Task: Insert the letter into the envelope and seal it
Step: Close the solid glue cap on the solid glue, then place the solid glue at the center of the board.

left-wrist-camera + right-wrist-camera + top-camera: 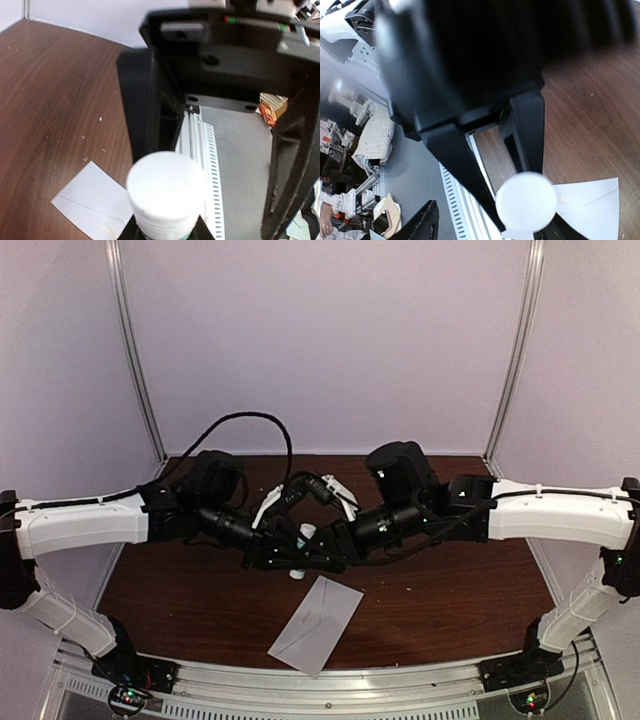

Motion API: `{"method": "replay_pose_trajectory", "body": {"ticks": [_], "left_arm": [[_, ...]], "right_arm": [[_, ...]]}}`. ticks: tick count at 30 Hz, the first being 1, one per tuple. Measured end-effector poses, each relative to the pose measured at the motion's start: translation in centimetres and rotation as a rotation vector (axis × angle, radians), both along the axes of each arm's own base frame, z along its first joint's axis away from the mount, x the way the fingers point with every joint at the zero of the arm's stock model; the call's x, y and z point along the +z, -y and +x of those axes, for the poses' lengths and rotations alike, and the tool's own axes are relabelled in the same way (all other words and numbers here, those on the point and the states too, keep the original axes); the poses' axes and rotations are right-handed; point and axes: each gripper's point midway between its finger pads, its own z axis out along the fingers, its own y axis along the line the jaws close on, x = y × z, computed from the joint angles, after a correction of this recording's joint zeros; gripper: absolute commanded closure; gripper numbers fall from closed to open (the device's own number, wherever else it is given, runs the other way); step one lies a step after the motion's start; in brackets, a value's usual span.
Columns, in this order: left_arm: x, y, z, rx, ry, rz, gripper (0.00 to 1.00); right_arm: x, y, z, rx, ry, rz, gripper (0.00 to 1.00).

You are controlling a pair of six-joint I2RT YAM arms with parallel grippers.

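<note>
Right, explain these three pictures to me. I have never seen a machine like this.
These are two robot arms, the left arm and the right arm, bolted at the near edge of a brown table. The wide picture comes from a fixed camera above and behind them. The other two come from a small camera on each wrist, looking along that arm's own fingers. On the table, near its front edge, lies a pale envelope; no separate letter shows. Each arm ends in a two-finger end effector. The left end effector is shut on a white capped stick, perhaps glue. The right end effector faces it with its fingers apart, gripping nothing.
</note>
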Motion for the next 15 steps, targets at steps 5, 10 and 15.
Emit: {"method": "replay_pose_trajectory", "body": {"ticks": [5, 10, 15], "left_arm": [[3.1, 0.7, 3.1, 0.079, 0.118, -0.101, 1.0], [5.0, 0.8, 4.8, 0.129, 0.179, -0.158, 1.0], [5.4, 0.9, 4.9, 0.134, 0.184, -0.173, 1.0]], "right_arm": [[0.0, 2.5, -1.3, -0.025, -0.05, 0.015, 0.25], [1.4, 3.8, 0.4, -0.152, -0.017, 0.078, 0.3], [3.5, 3.7, 3.0, -0.297, 0.056, 0.166, 0.34]]}}
